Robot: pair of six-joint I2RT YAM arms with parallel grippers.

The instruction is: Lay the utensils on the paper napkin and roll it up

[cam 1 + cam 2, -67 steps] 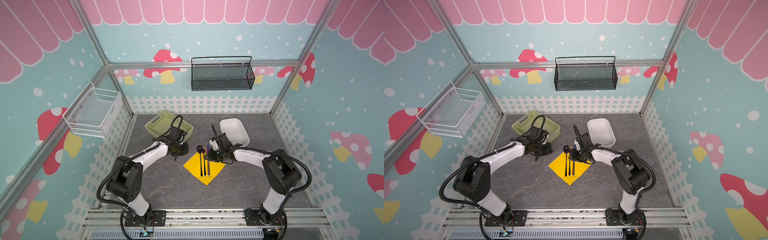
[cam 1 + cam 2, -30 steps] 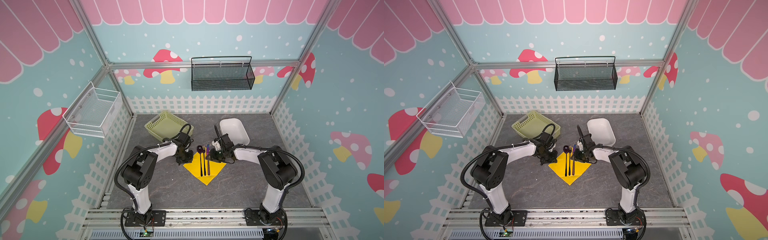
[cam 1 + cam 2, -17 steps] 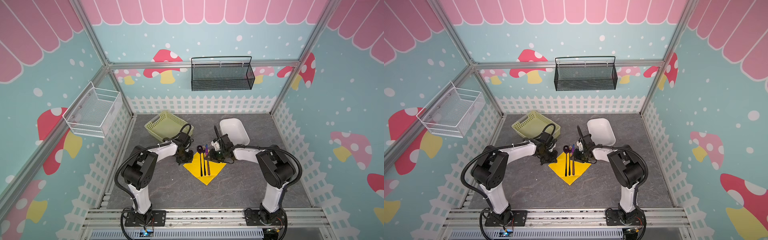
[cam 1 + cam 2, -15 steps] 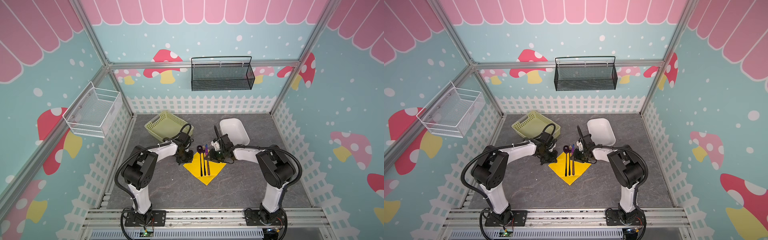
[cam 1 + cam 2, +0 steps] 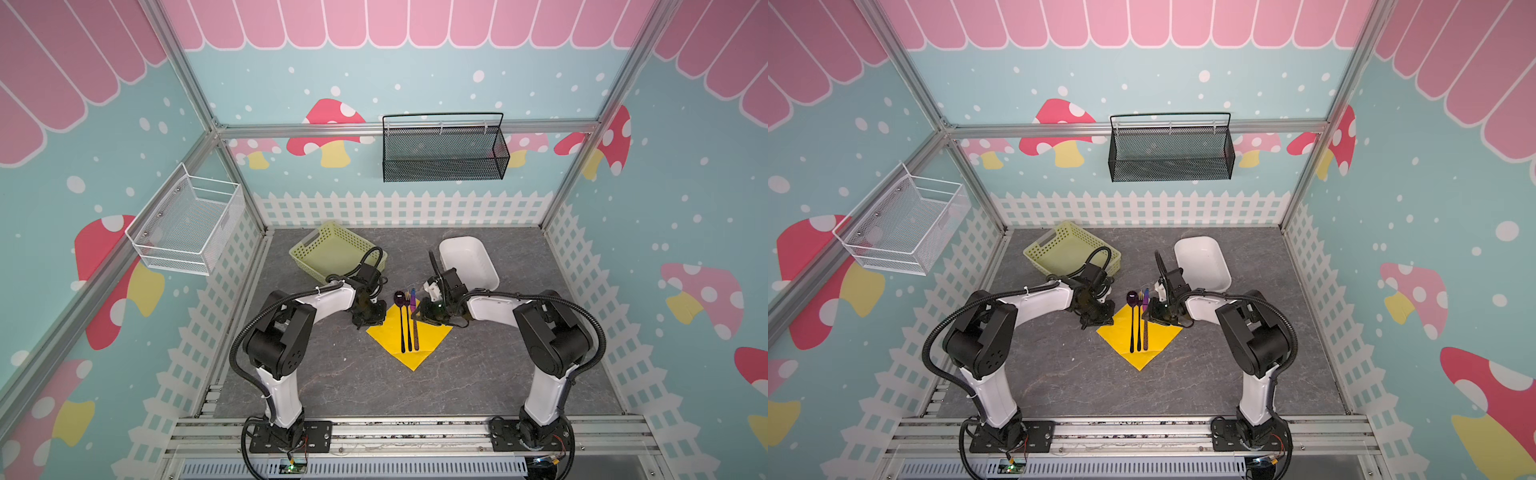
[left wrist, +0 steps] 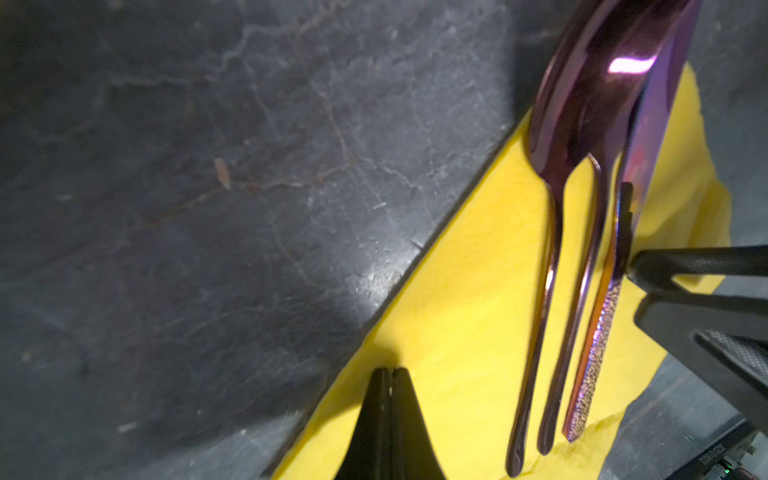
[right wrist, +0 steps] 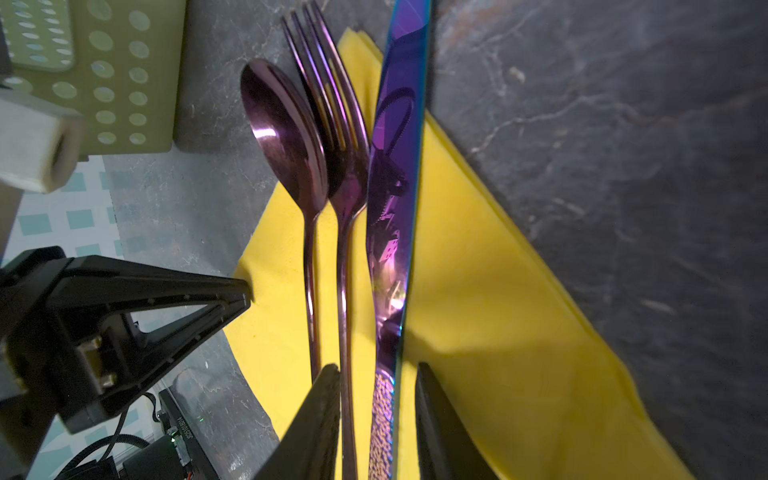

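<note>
The left gripper (image 6: 390, 372) is sitting fully closed at the napkin (image 6: 457, 311) edge, pinch unclear; the right gripper (image 7: 374, 370) is straddling fork (image 7: 343, 270) and knife (image 7: 395, 166) handles, partly open.

Brings the left gripper (image 5: 371, 322) from beside the green basket (image 5: 312, 250) to the left corner of the paper napkin (image 5: 388, 334); widens the right gripper (image 5: 420, 314) slightly astride the knife (image 5: 416, 334).

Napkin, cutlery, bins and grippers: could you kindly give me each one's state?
napkin, flat and unrolled under the cutlery.
spoon, lying on the napkin, bowl past its corner.
fork, lying between spoon and knife.
knife, lying beside fork.
left gripper, fingers shut at the napkin's edge.
right gripper, fingers open astride fork and knife handles.
green basket, upright, nothing visible inside.
white tub, upright, empty.
</note>
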